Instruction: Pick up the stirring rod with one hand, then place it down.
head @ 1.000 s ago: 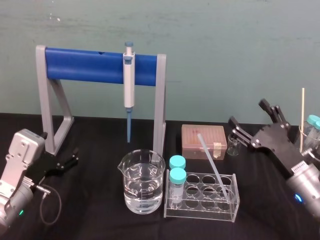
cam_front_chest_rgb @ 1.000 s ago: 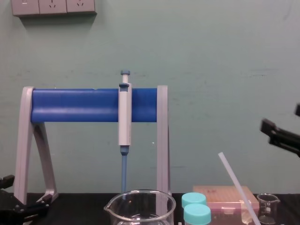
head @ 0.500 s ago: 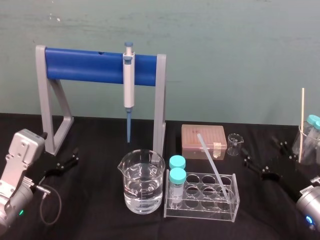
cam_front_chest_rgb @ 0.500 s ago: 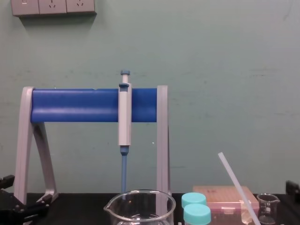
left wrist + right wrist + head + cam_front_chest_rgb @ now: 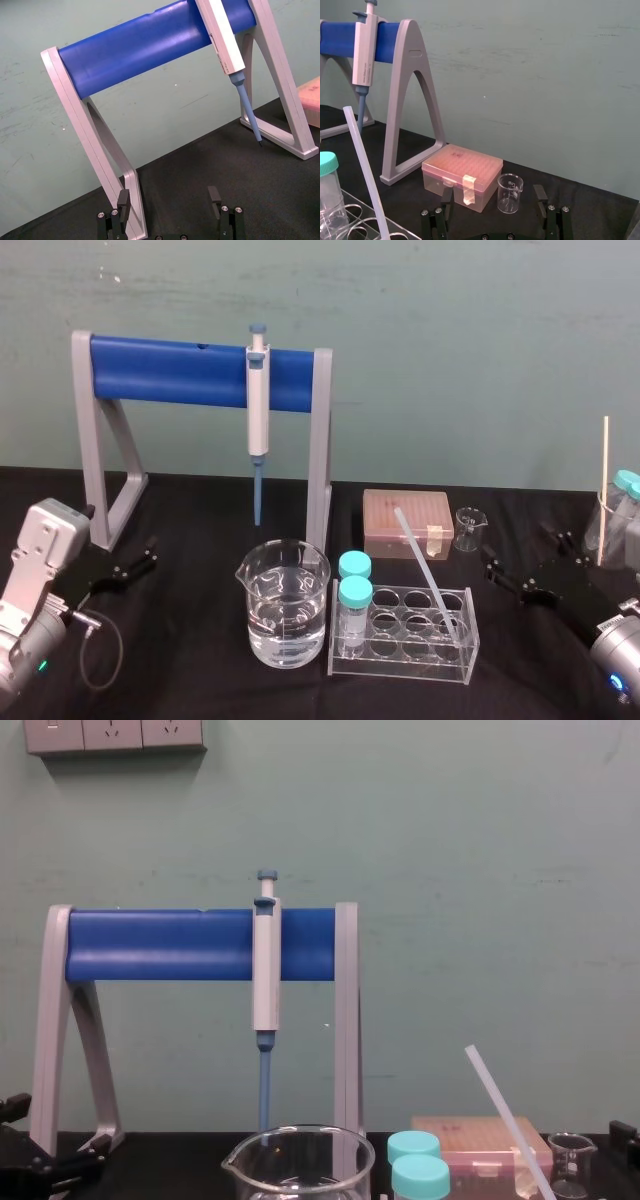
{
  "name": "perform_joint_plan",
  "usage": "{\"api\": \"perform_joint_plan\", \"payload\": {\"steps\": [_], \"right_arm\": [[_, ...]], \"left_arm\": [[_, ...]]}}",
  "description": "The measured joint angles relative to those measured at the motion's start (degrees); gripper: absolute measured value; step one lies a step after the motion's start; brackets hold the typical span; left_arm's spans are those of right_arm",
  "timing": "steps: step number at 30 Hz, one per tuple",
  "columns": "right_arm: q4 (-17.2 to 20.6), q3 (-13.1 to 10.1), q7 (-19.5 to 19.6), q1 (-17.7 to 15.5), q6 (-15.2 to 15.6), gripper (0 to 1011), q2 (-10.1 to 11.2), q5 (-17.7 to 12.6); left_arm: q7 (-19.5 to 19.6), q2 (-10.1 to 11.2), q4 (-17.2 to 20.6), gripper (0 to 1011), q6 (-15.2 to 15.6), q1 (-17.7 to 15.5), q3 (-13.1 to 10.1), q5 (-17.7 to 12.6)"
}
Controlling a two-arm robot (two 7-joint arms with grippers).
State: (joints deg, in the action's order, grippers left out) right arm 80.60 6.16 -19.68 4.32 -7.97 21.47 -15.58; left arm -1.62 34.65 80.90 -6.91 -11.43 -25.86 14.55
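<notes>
The stirring rod (image 5: 428, 575) stands in the clear test tube rack (image 5: 400, 660). Its lower end sits in a well at the rack's right end, and its top leans back and to the left, up in front of the pink tip box (image 5: 385, 532). No finger touches it.

The right gripper (image 5: 518, 547) hangs low over the black table (image 5: 200, 680), to the right of the rack and apart from it, with its jaws spread wide and empty. In the right wrist view the small beaker (image 5: 510, 192) stands just ahead of its fingers and beside the tip box. Bare table lies between the rack's right wall and this gripper. Behind the gripper, a glass jar (image 5: 620, 515) with an upright stick stands at the table's right edge.

The left gripper (image 5: 148, 552) rests open near the left foot of the pipette stand (image 5: 170, 370). The large water beaker (image 5: 284, 605) sits just beside the rack's left end.
</notes>
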Motion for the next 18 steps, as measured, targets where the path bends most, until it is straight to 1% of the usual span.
{"api": "perform_joint_plan", "payload": {"steps": [18], "right_arm": [[0.0,0.0,-0.1,0.0,-0.5,1000,0.0,-0.1]], "left_arm": [[0.0,0.0,0.0,1001,0.0,0.0,0.0,0.0]]}}
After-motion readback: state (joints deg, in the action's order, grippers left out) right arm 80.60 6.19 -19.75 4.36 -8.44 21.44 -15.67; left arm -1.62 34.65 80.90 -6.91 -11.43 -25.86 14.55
